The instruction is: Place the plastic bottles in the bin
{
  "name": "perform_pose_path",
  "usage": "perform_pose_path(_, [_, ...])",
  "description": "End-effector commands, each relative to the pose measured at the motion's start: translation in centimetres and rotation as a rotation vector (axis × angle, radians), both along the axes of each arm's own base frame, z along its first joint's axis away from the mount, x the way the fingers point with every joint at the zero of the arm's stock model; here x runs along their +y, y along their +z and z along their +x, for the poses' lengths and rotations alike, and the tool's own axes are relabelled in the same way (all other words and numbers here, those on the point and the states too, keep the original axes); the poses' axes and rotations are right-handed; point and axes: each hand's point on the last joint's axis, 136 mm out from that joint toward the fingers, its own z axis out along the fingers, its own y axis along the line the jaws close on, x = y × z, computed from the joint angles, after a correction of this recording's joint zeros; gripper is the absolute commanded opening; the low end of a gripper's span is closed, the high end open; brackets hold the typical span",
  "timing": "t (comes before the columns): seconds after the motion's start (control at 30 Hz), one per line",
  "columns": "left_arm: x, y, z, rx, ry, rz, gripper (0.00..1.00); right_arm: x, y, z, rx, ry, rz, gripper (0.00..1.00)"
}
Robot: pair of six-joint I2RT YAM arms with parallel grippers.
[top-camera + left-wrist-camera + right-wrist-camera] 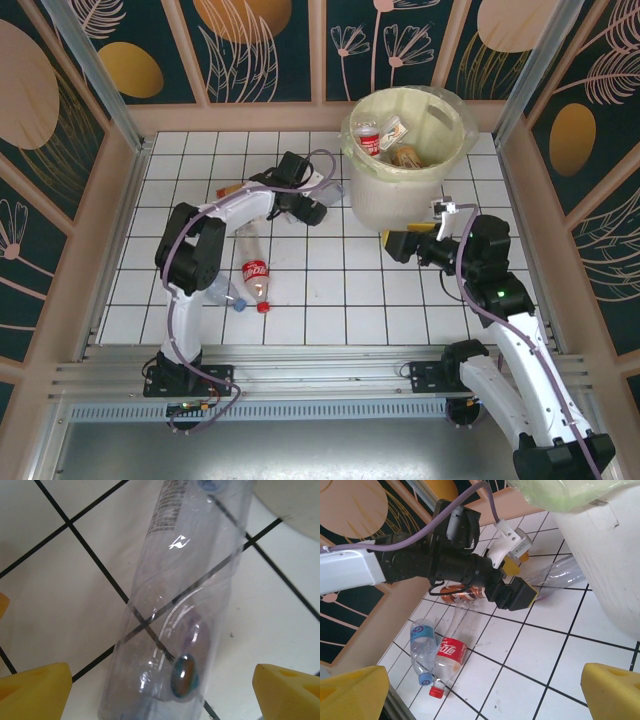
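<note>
Left end effector, right end effector both apart, clear bottle lengthwise toward bin

Yellow jaws, white-black arms (purple cables)

The white tiled table carries the bin and several lying bottles.

Bright, even light falls from overhead, leaving soft, short shadows on the white surface. Just ahead of the left tool a small white glare sits on the clear bottle; the tool's yellow fingertips look blurred, perhaps too close for focus.
</note>
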Motion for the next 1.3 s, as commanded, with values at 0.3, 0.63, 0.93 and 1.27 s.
perform_pose_path(0.3, [-1.1,-2.7,0.1,0.097,-0.035,-0.007,0.78,0.0,-1.2,0.7,0.035,-0.025,0.011,0.99])
perform_pose_path(0.63, [-1.2,-3.2,-0.7,0.12,-0.027,-0.039,0.63,0.2,-2.1,1.2,0.062,-0.031,0.021,0.98])
perform_pose_path(0.93, [-1.7,-1.6,-2.1,0.13,-0.005,-0.139,0.55,0.2,-2.9,1.3,0.096,-0.04,0.057,0.97])
perform_pose_path(1.27, [-4.0,3.2,-7.4,0.206,0.01,-0.513,0.54,0.9,-4.5,1.8,0.175,-0.085,0.204,0.95])
